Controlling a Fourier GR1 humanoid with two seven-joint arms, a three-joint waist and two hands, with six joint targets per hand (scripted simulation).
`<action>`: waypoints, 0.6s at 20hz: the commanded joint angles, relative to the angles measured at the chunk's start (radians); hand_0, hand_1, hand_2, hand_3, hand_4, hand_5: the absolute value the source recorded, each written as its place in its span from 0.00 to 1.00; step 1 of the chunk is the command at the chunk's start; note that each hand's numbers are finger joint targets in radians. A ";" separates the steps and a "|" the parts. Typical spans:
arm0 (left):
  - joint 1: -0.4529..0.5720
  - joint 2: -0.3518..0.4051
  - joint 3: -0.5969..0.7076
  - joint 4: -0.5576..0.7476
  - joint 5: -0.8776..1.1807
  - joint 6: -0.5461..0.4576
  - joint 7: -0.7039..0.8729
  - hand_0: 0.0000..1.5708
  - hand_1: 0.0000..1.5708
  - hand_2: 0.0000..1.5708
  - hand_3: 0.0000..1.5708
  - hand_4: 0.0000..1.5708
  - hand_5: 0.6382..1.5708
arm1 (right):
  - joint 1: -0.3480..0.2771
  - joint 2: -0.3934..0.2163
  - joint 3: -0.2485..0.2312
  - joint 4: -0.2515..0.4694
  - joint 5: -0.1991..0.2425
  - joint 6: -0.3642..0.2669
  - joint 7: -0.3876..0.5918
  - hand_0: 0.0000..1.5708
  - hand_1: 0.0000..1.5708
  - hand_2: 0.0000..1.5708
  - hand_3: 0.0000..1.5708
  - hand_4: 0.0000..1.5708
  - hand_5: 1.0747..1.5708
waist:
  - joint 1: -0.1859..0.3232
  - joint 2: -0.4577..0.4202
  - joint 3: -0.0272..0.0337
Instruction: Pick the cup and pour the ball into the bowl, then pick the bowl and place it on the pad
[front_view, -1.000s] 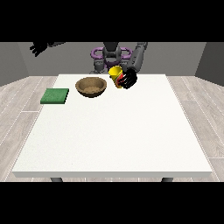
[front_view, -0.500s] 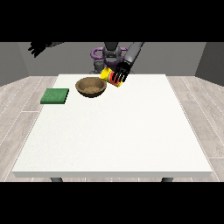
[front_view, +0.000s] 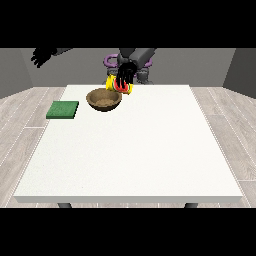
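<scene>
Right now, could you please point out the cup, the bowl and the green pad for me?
cup (front_view: 120, 85), front view, on its yellow side below the hand.
bowl (front_view: 104, 99), front view, on its brown inside.
pad (front_view: 62, 109), front view, on the middle of its green top.

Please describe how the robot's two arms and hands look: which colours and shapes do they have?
Both hands are black, with slim separate fingers: the hand at the view's right and the hand at the view's left. The forearms behind them are grey, smooth and rounded. No cables or markings are visible.
</scene>
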 joint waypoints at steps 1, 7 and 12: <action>-0.080 -0.004 -0.091 0.032 -0.118 -0.117 0.130 0.95 0.95 1.00 1.00 0.76 0.99 | -0.024 -0.006 -0.004 0.030 0.005 -0.003 -0.009 0.00 0.00 0.00 0.16 0.44 0.97 | -0.010 -0.013 0.0001; -0.092 -0.004 -0.224 -0.074 -0.190 -0.325 0.196 0.39 0.39 0.95 0.98 0.65 1.00 | -0.076 0.013 0.028 0.076 0.025 -0.007 -0.010 0.00 0.00 0.00 0.19 0.44 0.97 | -0.024 -0.026 -0.0004; -0.059 -0.004 -0.260 -0.176 -0.195 -0.468 0.148 0.12 0.12 0.79 1.00 0.71 1.00 | -0.061 0.029 0.030 0.093 0.048 -0.033 -0.040 0.00 0.00 0.00 0.22 0.44 0.96 | -0.002 -0.034 -0.0010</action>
